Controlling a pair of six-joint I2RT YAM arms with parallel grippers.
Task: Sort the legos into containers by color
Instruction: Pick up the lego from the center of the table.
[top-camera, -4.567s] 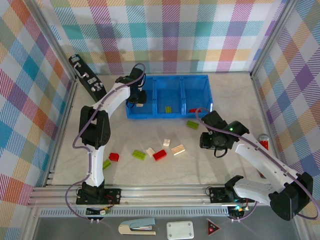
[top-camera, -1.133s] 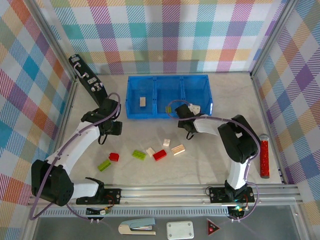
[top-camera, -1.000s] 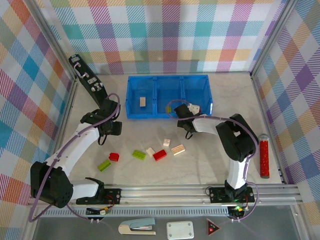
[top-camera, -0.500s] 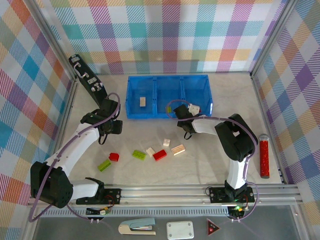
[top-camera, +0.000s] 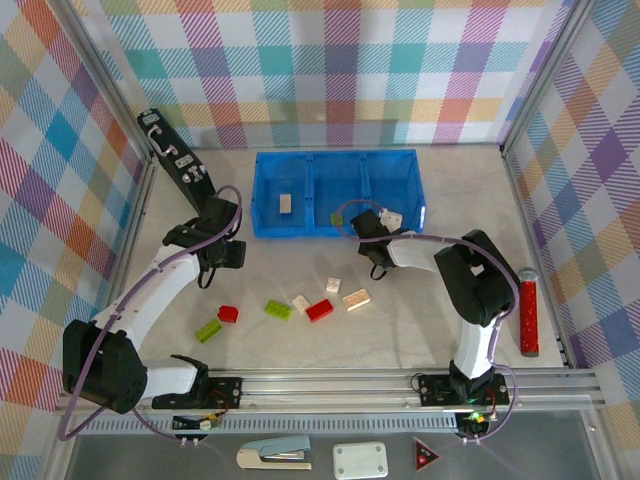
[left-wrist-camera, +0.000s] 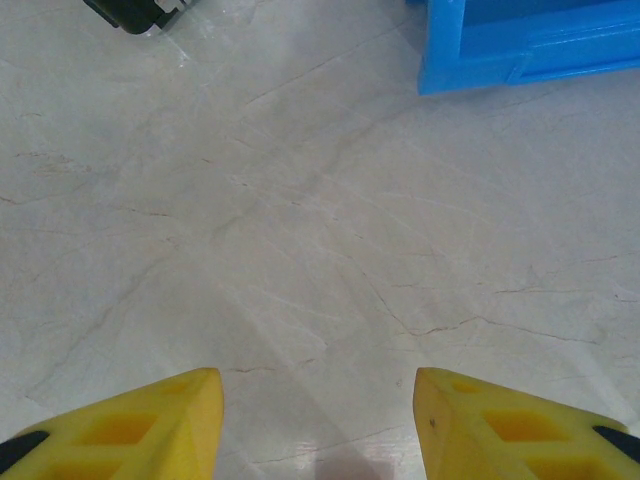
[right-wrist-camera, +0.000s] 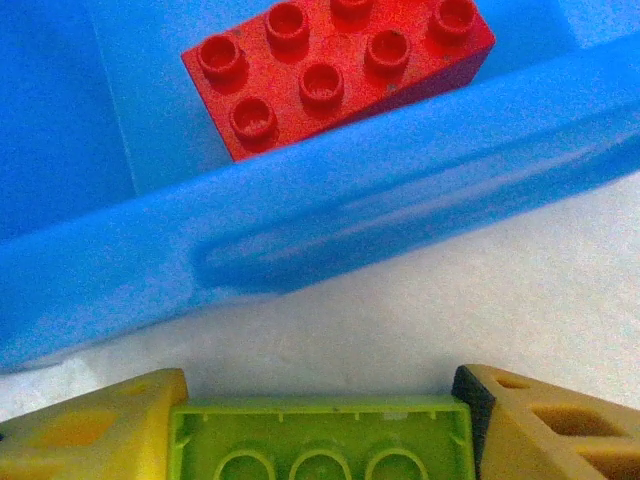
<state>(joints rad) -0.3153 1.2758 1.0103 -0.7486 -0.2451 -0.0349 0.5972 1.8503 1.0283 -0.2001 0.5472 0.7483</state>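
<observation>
Here, the right gripper pinches a green brick at the frame's bottom edge, just below the blue tray, where a red brick lies upper centre. The left gripper, half open, hangs over bare table.

White shells and black joint housings along left arm and right arm, trailed by purple cables. Left gripper and right gripper tipped with yellow fingers, moulded with rectangular recesses.
</observation>
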